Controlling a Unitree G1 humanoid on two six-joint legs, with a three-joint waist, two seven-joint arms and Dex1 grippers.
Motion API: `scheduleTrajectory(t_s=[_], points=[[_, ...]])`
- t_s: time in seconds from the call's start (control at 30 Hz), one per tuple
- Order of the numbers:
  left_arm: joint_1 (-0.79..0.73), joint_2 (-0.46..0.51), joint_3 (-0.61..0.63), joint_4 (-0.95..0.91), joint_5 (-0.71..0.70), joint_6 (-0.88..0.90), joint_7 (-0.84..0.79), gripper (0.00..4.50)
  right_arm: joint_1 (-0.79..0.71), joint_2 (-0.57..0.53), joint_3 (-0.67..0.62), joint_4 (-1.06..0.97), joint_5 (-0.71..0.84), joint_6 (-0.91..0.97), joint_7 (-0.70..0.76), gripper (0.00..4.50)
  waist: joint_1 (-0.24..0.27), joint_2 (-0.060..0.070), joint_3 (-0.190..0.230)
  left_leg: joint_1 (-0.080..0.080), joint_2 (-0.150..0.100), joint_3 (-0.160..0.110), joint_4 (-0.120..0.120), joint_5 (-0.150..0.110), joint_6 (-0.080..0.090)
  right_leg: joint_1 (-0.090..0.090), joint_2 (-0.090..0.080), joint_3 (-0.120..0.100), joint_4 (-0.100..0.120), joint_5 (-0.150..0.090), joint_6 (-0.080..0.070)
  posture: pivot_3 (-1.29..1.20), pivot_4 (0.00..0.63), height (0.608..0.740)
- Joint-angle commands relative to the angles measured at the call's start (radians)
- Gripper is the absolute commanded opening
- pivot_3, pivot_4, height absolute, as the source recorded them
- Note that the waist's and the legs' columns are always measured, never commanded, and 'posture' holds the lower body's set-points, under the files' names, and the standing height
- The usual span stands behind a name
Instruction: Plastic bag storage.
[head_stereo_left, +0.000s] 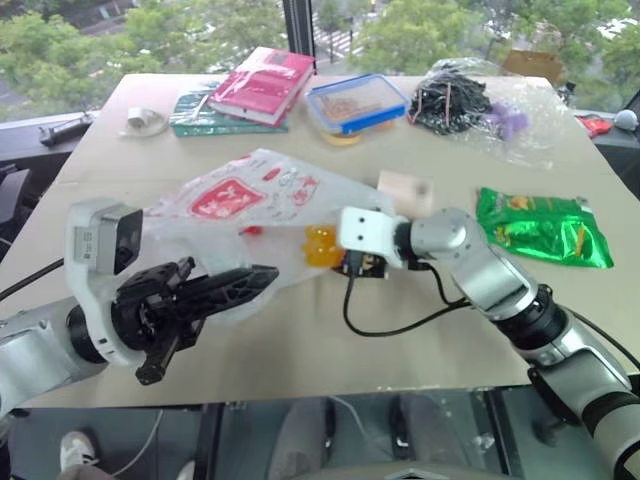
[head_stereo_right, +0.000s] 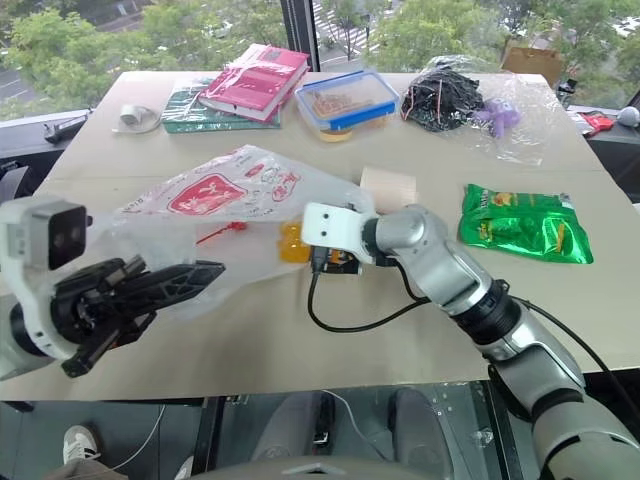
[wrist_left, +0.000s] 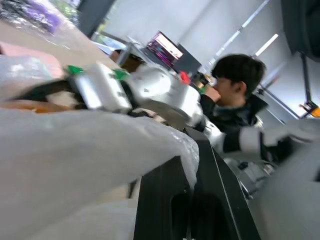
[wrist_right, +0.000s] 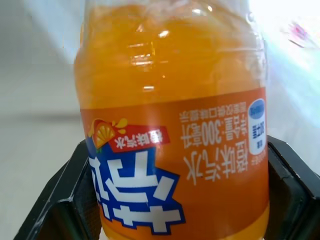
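The plastic bag (head_stereo_left: 240, 200), thin translucent white with red print, lies crumpled on the table's left half, and its near edge is lifted off the surface. My left gripper (head_stereo_left: 265, 278) is shut on that near edge; in the left wrist view the film (wrist_left: 75, 160) drapes over the black fingers (wrist_left: 165, 205). My right gripper (head_stereo_left: 335, 258) is shut on an orange drink bottle (wrist_right: 175, 125), which sits between both black fingers (wrist_right: 55, 210). The bottle (head_stereo_left: 320, 245) is at the bag's right-hand side, seen partly through the film.
Along the far edge stand a red book (head_stereo_left: 265, 82), a blue-rimmed food box (head_stereo_left: 357, 103) and a clear bag of black cables (head_stereo_left: 455, 100). A green snack packet (head_stereo_left: 540, 228) lies at the right, a beige block (head_stereo_left: 405, 190) behind my right wrist. A person (wrist_left: 235, 95) sits in the room, seen in the left wrist view.
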Motion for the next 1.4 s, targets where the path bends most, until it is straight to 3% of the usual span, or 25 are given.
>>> scheduleTrajectory(t_s=[0.03,0.3,0.5,0.57,0.6,0.7,0.8,0.87,1.03,1.17,1.27,1.4], points=[[0.062,-0.023,0.031,-0.098,-0.014,-0.059,0.003,0.07,-0.056,0.065,0.028,0.038,-0.005,-0.084,0.016,3.20,-0.003,0.000,0.000,0.000,0.000,0.000,0.000,0.000,0.000,0.000,0.000,0.000,0.000,0.000,0.000,0.00,0.150,0.740],[0.178,-0.048,-0.027,-0.177,0.136,-0.108,-0.056,0.07,-0.134,0.314,-0.042,0.302,0.016,-0.151,-0.112,3.20,-0.005,0.000,0.000,0.001,0.000,0.001,-0.001,0.001,-0.001,0.000,0.002,0.001,0.001,0.000,-0.001,0.00,0.150,0.740],[0.145,-0.065,-0.097,-0.167,0.185,-0.181,-0.033,0.07,-0.194,0.487,-0.025,0.694,-0.054,-0.529,-0.277,3.20,-0.006,0.000,0.000,0.001,0.000,0.000,-0.001,0.001,-0.002,0.000,0.003,0.001,0.000,0.000,-0.001,0.00,0.150,0.740],[0.140,-0.074,-0.121,-0.171,0.214,-0.199,-0.033,0.00,-0.220,0.527,-0.033,0.822,-0.063,-0.629,-0.295,4.25,-0.008,0.000,0.000,0.001,0.000,0.000,-0.002,0.001,-0.002,0.000,0.003,0.001,0.000,0.000,-0.001,0.00,0.150,0.740],[0.137,-0.082,-0.133,-0.169,0.229,-0.211,-0.025,0.00,-0.234,0.525,-0.026,0.860,-0.097,-0.680,-0.336,4.47,-0.007,0.001,0.000,0.001,0.000,0.000,-0.002,0.001,-0.002,0.000,0.003,0.001,0.000,0.000,-0.001,0.00,0.150,0.740],[0.124,-0.105,-0.166,-0.151,0.263,-0.240,-0.006,0.00,-0.262,0.496,-0.032,0.914,-0.175,-0.776,-0.468,4.47,-0.008,0.001,0.000,0.001,0.000,0.000,-0.002,0.001,-0.002,0.000,0.003,0.001,0.000,0.000,-0.001,0.00,0.150,0.740],[0.106,-0.139,-0.198,-0.122,0.275,-0.268,0.013,0.00,-0.227,0.442,-0.078,0.850,-0.156,-0.782,-0.447,4.47,-0.008,0.001,0.000,0.001,0.000,0.000,-0.003,0.001,-0.003,-0.001,0.003,0.001,0.000,0.000,-0.001,0.00,0.150,0.740],[0.086,-0.163,-0.222,-0.092,0.299,-0.286,0.038,0.00,-0.151,0.368,-0.109,0.690,-0.094,-0.735,-0.330,4.47,-0.003,0.001,0.000,0.001,0.000,-0.001,-0.004,0.002,-0.004,-0.001,0.003,0.001,0.000,0.000,-0.001,0.00,0.150,0.740],[0.031,-0.193,-0.245,-0.031,0.271,-0.306,0.079,0.00,0.025,0.218,-0.221,0.169,0.144,-0.351,-0.122,4.47,0.000,0.000,0.000,0.000,0.000,-0.003,-0.004,0.001,-0.003,0.000,0.002,-0.001,-0.002,0.002,0.003,0.00,0.150,0.740],[-0.021,-0.201,-0.253,0.020,0.261,-0.309,0.105,0.00,0.094,0.115,-0.343,-0.141,0.285,-0.025,-0.129,4.47,-0.004,0.002,0.001,0.001,0.001,-0.002,-0.004,0.000,-0.001,0.000,0.002,-0.001,0.000,0.001,0.002,0.00,0.150,0.740],[-0.062,-0.202,-0.267,0.030,0.258,-0.309,0.136,0.00,0.140,0.036,-0.365,-0.215,0.254,0.109,-0.184,4.47,0.001,0.001,0.000,0.002,0.001,-0.002,-0.004,-0.001,0.002,0.000,0.002,-0.002,0.001,0.001,0.001,0.00,0.150,0.740],[-0.096,-0.204,-0.289,0.024,0.258,-0.309,0.174,0.00,0.215,-0.063,-0.276,-0.128,0.124,0.127,-0.244,4.47,0.001,0.000,-0.001,0.002,0.000,-0.002,-0.004,-0.001,0.002,0.001,0.001,-0.002,0.000,-0.001,-0.002,0.00,0.150,0.740]])
